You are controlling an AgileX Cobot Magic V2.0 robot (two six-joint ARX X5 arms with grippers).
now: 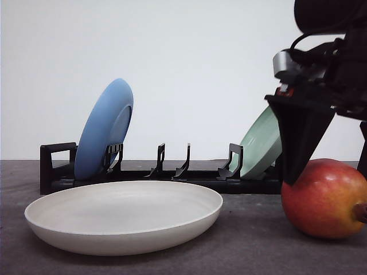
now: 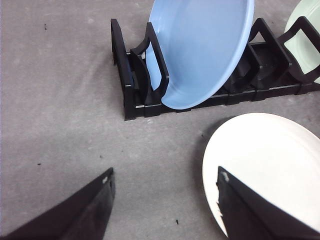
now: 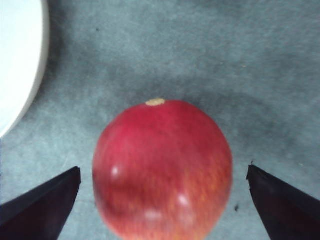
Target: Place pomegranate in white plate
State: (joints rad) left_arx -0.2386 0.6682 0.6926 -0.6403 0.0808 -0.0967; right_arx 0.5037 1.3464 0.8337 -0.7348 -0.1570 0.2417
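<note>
The right gripper (image 3: 162,200) is hanging just above the pomegranate (image 3: 162,167), its two dark fingers (image 3: 42,205) spread wide apart with the fruit lying between them and clear gaps on both sides, so nothing is being gripped. In the front view, the right gripper (image 1: 298,172) is coming down from the upper right, one black wedge-shaped finger (image 1: 298,134) pointing down just beside the left shoulder of the pomegranate (image 1: 324,197); whether it is touching the skin cannot be told. The fruit is sitting on the grey table (image 1: 252,240) at the near right, red shading to yellow-orange, its dark crown nub pointing right. It is lying outside the white plate (image 1: 123,215), which is resting flat on the table to its left, near the front, with a strip of bare table between them. Behind both, a black rack (image 1: 57,166) is running across the table, holding a blue plate (image 1: 103,132) on edge at its left end and a pale green plate (image 1: 261,143) leaning at its right end. The left gripper (image 2: 165,200) is hovering over the table with its fingers (image 2: 80,212) apart and holding nothing, one of them over the near left rim of the white plate (image 2: 265,150), the blue plate (image 2: 205,45) standing in the rack (image 2: 135,95) beyond.
</note>
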